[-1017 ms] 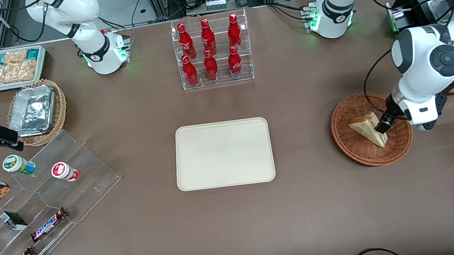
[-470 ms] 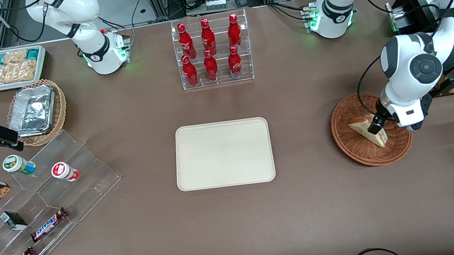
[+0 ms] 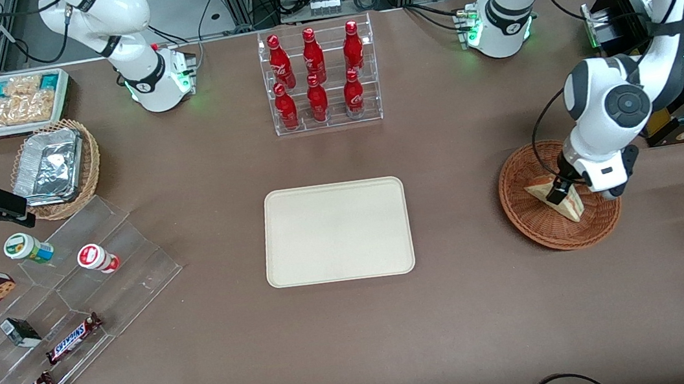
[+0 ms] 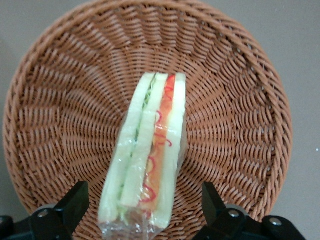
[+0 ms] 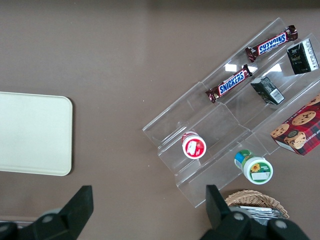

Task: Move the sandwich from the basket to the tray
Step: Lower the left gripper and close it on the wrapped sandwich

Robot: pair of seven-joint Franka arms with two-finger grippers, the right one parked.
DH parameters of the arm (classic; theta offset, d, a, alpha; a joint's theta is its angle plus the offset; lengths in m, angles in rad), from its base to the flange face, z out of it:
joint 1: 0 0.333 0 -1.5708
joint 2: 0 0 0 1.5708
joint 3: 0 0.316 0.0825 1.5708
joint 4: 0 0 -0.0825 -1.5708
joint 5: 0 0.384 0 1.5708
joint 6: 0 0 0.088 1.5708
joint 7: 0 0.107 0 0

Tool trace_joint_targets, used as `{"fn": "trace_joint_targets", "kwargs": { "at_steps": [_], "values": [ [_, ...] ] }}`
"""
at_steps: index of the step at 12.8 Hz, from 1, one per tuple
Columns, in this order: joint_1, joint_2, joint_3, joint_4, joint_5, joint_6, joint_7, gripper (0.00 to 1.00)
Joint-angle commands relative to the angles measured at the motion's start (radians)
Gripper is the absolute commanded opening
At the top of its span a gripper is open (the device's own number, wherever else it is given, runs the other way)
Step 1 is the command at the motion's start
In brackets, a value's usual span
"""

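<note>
Sandwich [image 4: 147, 160] on edge in basket [image 3: 532, 224], frame right; jaws [image 3: 559, 194] wide open astride it, gripping nothing.

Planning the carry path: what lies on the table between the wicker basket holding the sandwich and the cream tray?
Only bare brown table, per the front view, between basket and tray. The gripper is open astride the sandwich.

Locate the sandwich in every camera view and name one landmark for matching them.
Front view: sandwich lies in the basket, partly under the open pincer.
Left wrist view: sandwich on edge in the basket, between the fingers.
Right wrist view: not in it.
Shared landmark: the basket.
</note>
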Motion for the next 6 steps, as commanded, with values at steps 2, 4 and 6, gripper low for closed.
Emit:
{"fn": "trace_joint_targets", "kwargs": {
  "at_steps": [2, 4, 6],
  "values": [
    [-0.008, 0.025, 0.002, -0.003, 0.066, 0.029, -0.061, 0.93],
    [0.001, 0.024, 0.004, -0.005, 0.097, 0.028, -0.074, 0.90],
    [0.001, 0.025, 0.005, -0.006, 0.098, 0.028, -0.075, 0.85]
  ]
}}
